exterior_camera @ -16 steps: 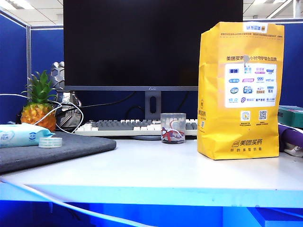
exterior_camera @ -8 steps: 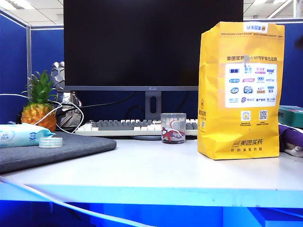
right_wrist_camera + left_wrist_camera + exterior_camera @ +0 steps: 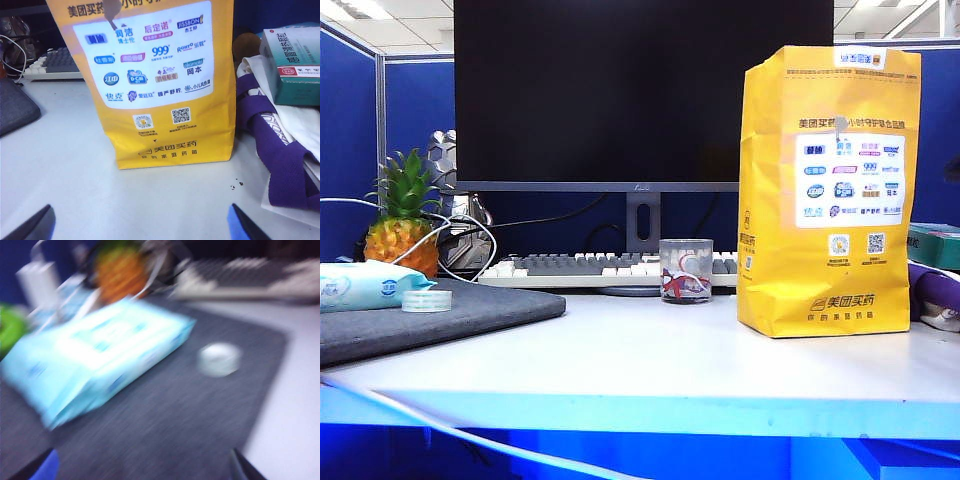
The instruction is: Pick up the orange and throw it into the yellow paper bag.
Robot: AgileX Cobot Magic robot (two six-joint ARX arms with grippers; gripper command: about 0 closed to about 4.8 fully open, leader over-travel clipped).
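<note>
Yellow paper bag (image 3: 155,85) upright before open right pincer (image 3: 140,225).

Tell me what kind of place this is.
Most likely an office cubicle desk: a large dark monitor over a keyboard, with blue partition walls behind them.

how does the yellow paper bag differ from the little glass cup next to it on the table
The yellow paper bag is far taller than the glass cup, rising well up the monitor while the cup stays about keyboard height. The bag is opaque bright yellow with printed logos and QR codes; the cup is clear, with a red pattern showing. The bag is boxy and creased; the cup is a smooth cylinder. Both stand upright on the white table.
</note>
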